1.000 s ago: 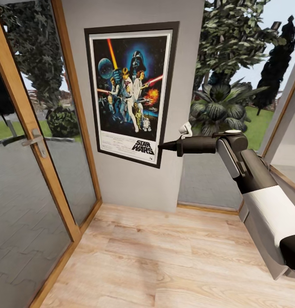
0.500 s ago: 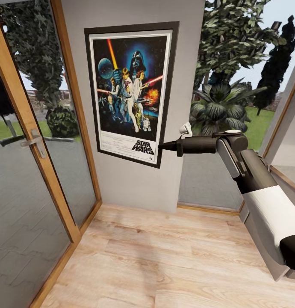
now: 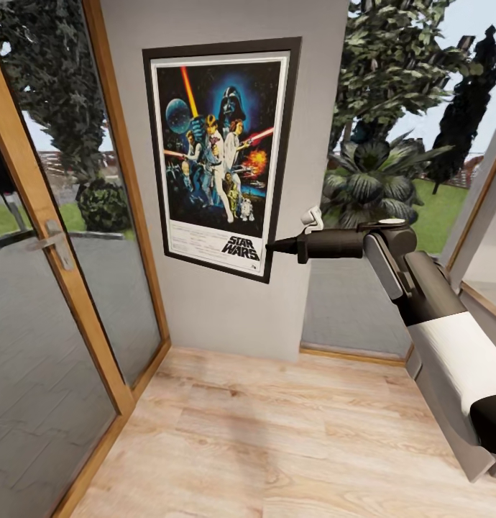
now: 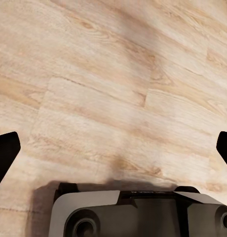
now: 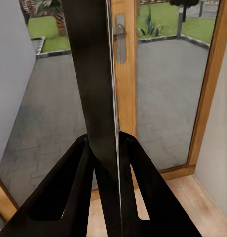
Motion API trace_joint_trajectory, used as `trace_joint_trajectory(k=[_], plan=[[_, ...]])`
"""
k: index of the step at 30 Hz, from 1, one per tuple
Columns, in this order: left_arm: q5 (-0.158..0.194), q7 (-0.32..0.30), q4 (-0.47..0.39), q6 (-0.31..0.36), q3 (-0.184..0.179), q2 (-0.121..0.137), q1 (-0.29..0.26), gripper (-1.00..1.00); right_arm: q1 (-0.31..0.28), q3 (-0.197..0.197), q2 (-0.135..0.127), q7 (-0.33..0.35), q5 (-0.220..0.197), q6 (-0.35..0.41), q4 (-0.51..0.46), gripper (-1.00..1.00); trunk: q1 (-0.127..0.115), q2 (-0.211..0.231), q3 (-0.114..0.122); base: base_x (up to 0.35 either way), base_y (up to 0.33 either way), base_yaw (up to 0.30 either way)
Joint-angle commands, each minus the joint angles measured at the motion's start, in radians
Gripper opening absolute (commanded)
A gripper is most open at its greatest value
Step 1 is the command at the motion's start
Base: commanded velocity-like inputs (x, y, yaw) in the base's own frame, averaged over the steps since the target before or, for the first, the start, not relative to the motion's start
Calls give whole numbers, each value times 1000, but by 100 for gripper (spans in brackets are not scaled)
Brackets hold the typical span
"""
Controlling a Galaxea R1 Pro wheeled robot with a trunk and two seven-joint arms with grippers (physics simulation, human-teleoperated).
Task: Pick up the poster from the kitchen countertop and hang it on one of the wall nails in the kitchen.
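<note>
We see the upright black-framed Star Wars film poster [image 3: 221, 152] with its white inner border held in the air in front of the narrow grey wall panel [image 3: 226, 316], between a wood-framed glass door [image 3: 54, 244] with a metal handle and a tall window giving onto garden plants. Our right gripper [image 3: 271, 247] reaches across from the right and pinches the poster's lower right frame edge, its dark fingertips pressed together on it. In the right wrist view the black frame edge [image 5: 96, 98] runs straight up between the two black fingers [image 5: 69, 192], clamped from both sides. We cannot make out a nail. Our left gripper [image 4: 113, 148] hangs over the light-wood plank floor [image 4: 113, 74] with its tips spread wide, holding nothing
</note>
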Motion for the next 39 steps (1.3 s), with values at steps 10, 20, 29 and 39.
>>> trace_joint_trajectory(k=[10,20,29,39], plan=[[9,-3,-2,11,0,0,0,100,-1,2,-1,0,-7,6,0,-100,1,-2,-2,52,1,0],[10,-3,-2,10,1,0,0,100,-1,2,-1,0,-7,6,1,-100,1,-2,-2,113,22,0],[9,-3,-1,10,1,0,0,100,-1,3,-1,0,-7,6,2,-100,1,-2,-2,70,1,0],[9,-3,-1,10,1,0,0,100,-1,4,0,1,-7,6,2,-100,1,-2,-2,4,0,0]])
